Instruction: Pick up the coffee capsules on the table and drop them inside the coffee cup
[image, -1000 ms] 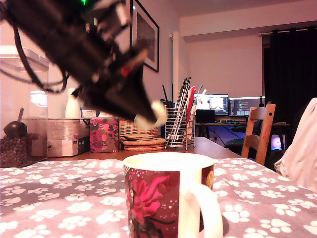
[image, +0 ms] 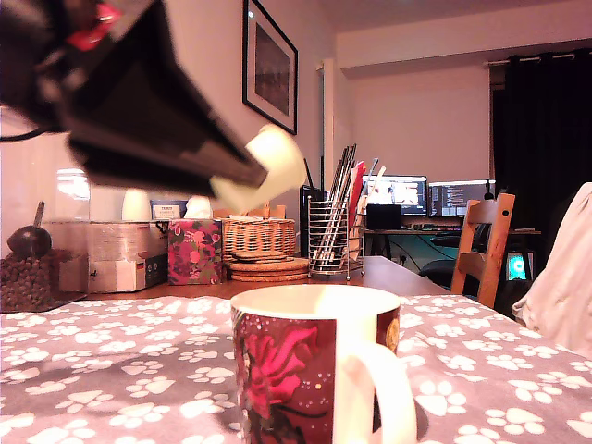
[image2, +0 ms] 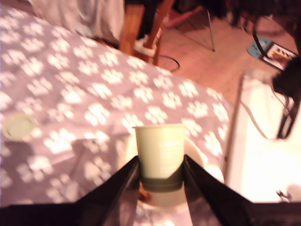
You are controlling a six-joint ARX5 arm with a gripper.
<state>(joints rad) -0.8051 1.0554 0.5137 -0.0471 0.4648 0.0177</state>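
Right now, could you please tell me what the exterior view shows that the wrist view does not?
Only the exterior view shows the rose design on the coffee cup, the wire pen holder and the monitors. Only the wrist view shows a pale round thing lying on the paw-print cloth, and the floor. Both show the gripper shut on a pale capsule, the coffee cup and that cloth.

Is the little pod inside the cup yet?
Not yet. The hand is shut on the coffee capsule, holding it above the coffee cup.

Pale walls [image: 416, 120] carry a framed picture [image: 270, 65]; a wooden chair [image: 483, 242] stands near lit monitors [image: 425, 195] and dark curtains [image: 546, 139].
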